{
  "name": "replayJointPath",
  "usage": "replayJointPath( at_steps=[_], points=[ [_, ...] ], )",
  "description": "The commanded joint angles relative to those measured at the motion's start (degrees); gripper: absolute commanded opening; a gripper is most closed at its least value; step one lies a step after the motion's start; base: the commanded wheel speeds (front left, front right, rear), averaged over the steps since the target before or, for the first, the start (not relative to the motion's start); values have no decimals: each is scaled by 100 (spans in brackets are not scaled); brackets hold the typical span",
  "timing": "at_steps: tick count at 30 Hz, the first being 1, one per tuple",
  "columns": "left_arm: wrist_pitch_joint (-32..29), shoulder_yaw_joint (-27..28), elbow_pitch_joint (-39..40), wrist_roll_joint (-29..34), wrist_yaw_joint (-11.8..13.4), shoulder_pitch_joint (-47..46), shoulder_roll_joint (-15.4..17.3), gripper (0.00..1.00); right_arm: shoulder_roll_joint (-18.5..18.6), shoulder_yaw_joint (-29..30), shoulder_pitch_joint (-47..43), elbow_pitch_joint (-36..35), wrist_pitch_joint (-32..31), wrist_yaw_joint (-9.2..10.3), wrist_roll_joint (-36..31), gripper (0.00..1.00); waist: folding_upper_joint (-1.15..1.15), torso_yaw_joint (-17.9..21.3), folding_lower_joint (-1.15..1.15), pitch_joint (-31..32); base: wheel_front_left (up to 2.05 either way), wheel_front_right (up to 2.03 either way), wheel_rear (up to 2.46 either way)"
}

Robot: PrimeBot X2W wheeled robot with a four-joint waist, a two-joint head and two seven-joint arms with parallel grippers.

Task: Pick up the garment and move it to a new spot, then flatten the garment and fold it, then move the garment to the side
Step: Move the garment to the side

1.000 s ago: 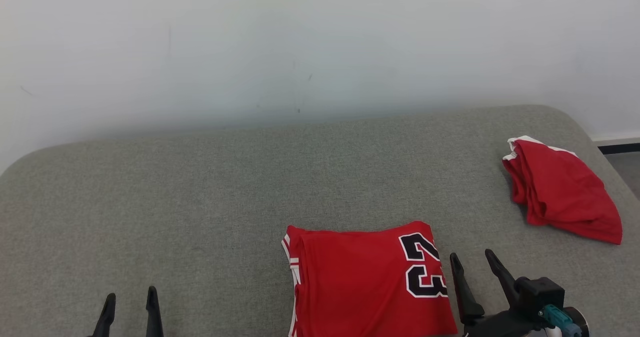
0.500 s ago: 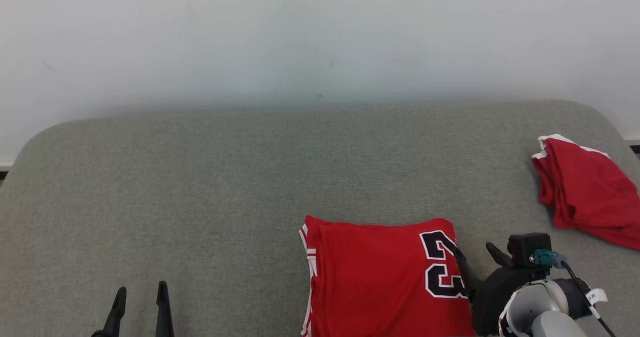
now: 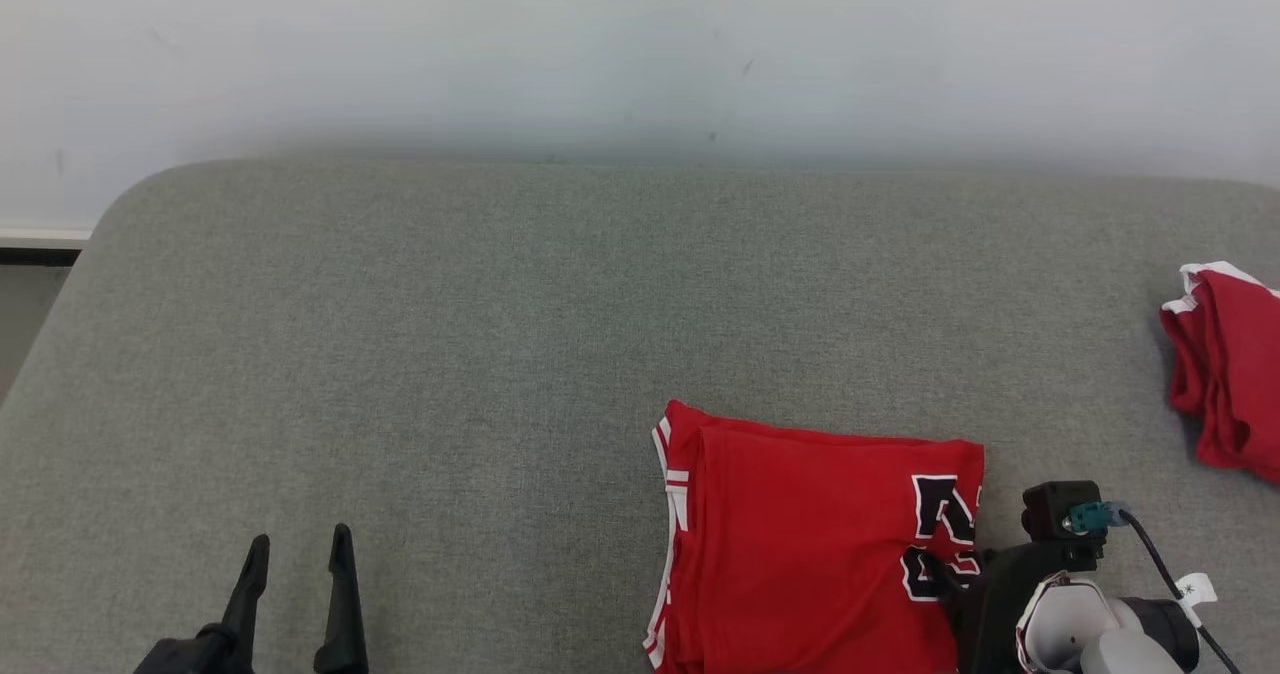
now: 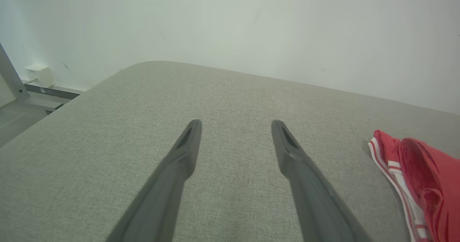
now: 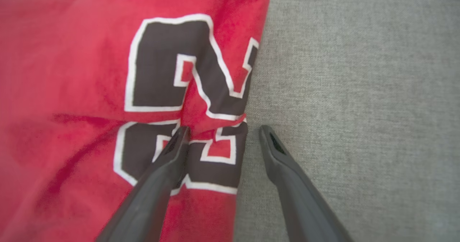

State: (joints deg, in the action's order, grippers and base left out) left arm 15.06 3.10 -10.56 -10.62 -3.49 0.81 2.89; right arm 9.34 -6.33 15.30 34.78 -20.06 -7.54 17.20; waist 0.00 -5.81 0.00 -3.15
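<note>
one right pincer [image 5: 223, 128], wide open and empty, astride the edge of the folded garment [image 5: 72, 73]

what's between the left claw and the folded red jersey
Nothing but bare grey cushion lies between the left claw and the folded jersey. The head view shows that whole stretch, and the left wrist view agrees.

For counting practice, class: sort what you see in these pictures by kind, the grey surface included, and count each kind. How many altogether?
Red garments: 2, the folded jersey and the bunched garment
Robot hands: 2, the left hand and the right hand
Grey padded surface: 1
Total: 5
</note>
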Motion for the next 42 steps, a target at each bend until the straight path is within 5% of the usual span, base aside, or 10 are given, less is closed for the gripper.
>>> replayJointPath(
  at_steps=[1, 2, 3, 5, 23, 37, 42],
  points=[
    [10, -10, -14, -49, 14, -89, 0, 100, 4, -49, -21, 175, -161, 14, 44, 100, 0, -103, 0, -104, 0, 0, 0],
    [10, -18, -19, -56, 17, -102, 0, 100, 12, -54, 2, 223, -225, 14, 64, 97, 0, -115, 0, -116, 0, 0, 0],
    [10, -32, -21, -62, 25, -112, 0, 100, 36, -76, 35, 273, -286, 14, 62, 74, 0, -125, 0, -123, 0, 0, 0],
    [10, -56, -11, -72, 31, -143, 0, 100, 91, -139, 104, 356, -385, 15, 72, 2, 0, -137, 0, -133, 0, 0, 0],
    [9, -120, 346, -147, 97, -110, 0, 100, 1618, -1600, 2019, -589, -1114, 16, 301, 0, 0, 143, 0, -217, 0, 0, 0],
    [6, -200, 637, -107, 56, -598, 1, 100, 2646, -1259, 3108, -824, -1592, 16, 185, 0, 0, 876, 0, -1007, 0, 0, 0],
    [6, -83, 705, -37, -50, -820, 2, 100, 2656, -761, 3234, -821, -1479, 16, -4, 0, 0, 1170, 0, -1316, 0, 0, 0]
  ],
)
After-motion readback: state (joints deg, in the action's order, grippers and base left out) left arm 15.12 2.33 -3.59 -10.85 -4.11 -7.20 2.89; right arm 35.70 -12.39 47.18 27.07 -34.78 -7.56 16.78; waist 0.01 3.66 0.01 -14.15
